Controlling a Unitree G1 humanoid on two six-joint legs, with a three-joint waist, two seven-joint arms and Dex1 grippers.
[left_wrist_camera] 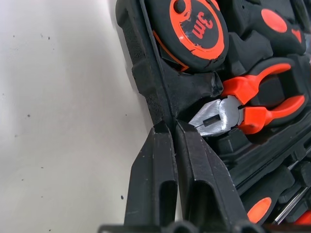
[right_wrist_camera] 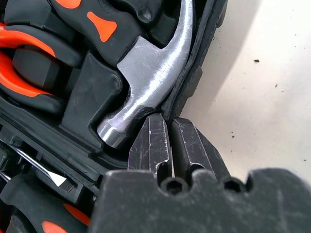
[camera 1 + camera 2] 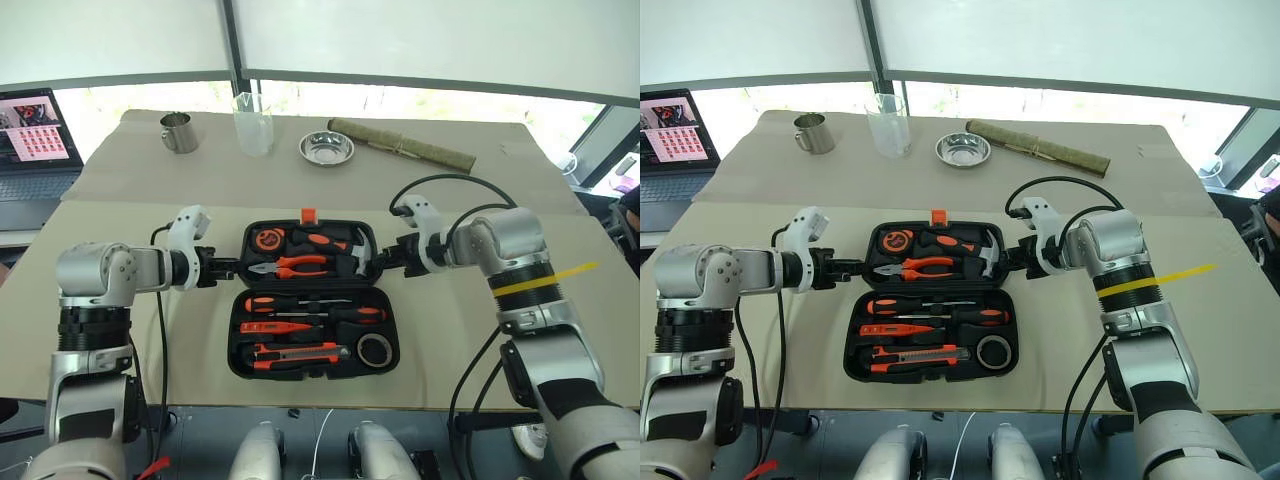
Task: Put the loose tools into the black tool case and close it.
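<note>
The black tool case (image 3: 312, 300) lies open at the middle of the tan table (image 3: 120, 260), its far half toward twelve o'clock and its near half toward six, close to the table's front edge. The left gripper (image 3: 226, 267) sits at the far half's nine o'clock rim; in the left wrist view its two black fingers (image 1: 160, 179) are pressed together with only a thin slit between them, tips on the case's outer edge beside the pliers (image 1: 252, 104) and tape measure (image 1: 194, 24). The right gripper (image 3: 378, 260) meets the three o'clock rim, fingers likewise closed, pinching the wall just beside the hammer (image 2: 155, 77) head. The near half holds two screwdrivers (image 3: 300, 308), the tester screwdriver (image 3: 275, 327), the utility knife (image 3: 295, 352) and the tape roll (image 3: 374, 349), all seated in slots. Bare table stretches wide at nine and three o'clock of the case. Toward twelve, well apart, stand a metal mug (image 3: 179, 132), a clear cup (image 3: 253, 123), a steel bowl (image 3: 326, 148) and a rolled mat (image 3: 400, 144); a laptop (image 3: 35, 140) sits at ten o'clock.
</note>
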